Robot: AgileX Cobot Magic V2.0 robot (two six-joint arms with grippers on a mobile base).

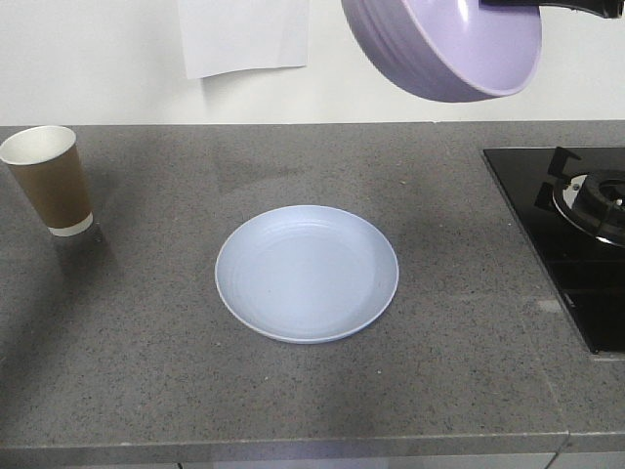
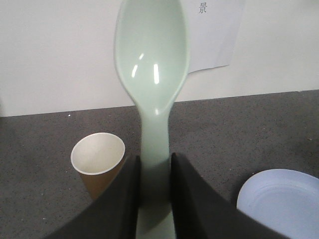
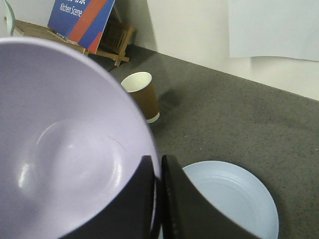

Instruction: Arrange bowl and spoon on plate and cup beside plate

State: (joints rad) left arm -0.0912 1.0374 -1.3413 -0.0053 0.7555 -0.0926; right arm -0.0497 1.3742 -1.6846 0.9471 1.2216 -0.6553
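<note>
1. While the right pincer hangs above the desk, we see its two dark fingers drawn narrow on the rim of the bowl, with the thin wall caught between them.
2. From the front, we find the lavender bowl in the air at the top right, clear of the desk and tilted so that its inside turns partly toward the camera. A dark part of the right pincer just shows at the bowl's upper right edge.
3. We see the left pincer clamped on the thick handle of the spoon. The handle runs up between the fingertips, and the rounded scoop stands out well beyond them. Its hollow side faces the wrist camera and carries small bright glints.
4. We find the plate lying flat near the middle of the desk, its pale blue face fully showing. In the front view it sits below and to the left of the raised bowl. In the right wrist view it lies just past the fingertips, under the bowl's edge.
5. We see the cup standing upright at the back left of the desk, well apart from the plate, its white mouth open upward. In the left wrist view it stands just left of the spoon's handle, its lower part hidden behind one finger.
6. We also note a black hob set into the desk at the right, a white sheet on the wall, and a blue and orange board reading "Kitchen Scene".
</note>
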